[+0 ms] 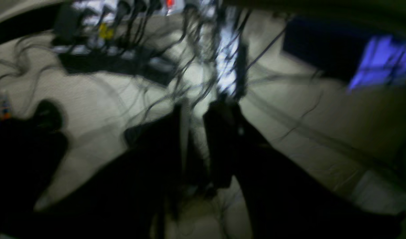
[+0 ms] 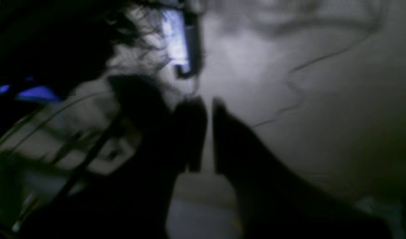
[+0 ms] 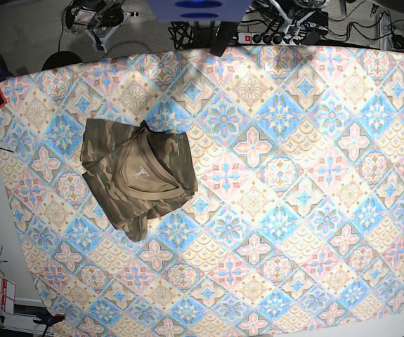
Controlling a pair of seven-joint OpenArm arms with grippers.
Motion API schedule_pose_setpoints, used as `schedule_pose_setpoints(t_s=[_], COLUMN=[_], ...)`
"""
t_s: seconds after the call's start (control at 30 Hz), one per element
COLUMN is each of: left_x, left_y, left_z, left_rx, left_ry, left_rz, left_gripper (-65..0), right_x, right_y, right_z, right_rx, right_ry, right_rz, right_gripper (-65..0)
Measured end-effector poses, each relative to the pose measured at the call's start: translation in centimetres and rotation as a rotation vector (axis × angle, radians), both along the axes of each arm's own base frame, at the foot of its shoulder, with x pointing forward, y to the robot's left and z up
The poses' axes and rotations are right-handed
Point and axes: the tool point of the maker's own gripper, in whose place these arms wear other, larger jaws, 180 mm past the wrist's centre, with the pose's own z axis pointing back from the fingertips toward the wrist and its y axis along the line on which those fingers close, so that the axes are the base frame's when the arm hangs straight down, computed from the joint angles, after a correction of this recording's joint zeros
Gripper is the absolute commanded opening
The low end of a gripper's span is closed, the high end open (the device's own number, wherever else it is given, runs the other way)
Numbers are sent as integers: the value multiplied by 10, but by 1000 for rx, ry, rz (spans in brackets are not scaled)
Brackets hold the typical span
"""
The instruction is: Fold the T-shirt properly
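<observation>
Camouflage T-shirt bunched near the tabletop's left edge, collar showing; long axis slanting from upper left to lower right. Lying below and slightly right of the right end effector, probably the nearer one; fingertips slightly apart, gripping nothing. Well apart, beyond the tabletop's far edge toward the right corner: left end effector, partly open, empty. Likely next: reaching inward to spread fabric.

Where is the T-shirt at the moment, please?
In the base view, the T-shirt lies crumpled on the left side of the patterned tablecloth.
</observation>
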Motion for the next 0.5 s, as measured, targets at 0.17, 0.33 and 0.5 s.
schedule_pose_setpoints(t_s=[0.17, 0.33, 0.5], left_x=[1, 39, 51], left_y=[2, 14, 48], left_z=[-9, -11, -14], left_rx=[7, 67, 286], left_ry=[8, -108, -146], left_rz=[85, 75, -88], left_gripper=[-529, -529, -525], right_x=[11, 18, 20], right_y=[23, 38, 9], right_z=[-8, -12, -25], right_rx=[104, 166, -35], right_ry=[-62, -109, -127], right_rz=[-46, -100, -137], right_gripper=[-595, -595, -595])
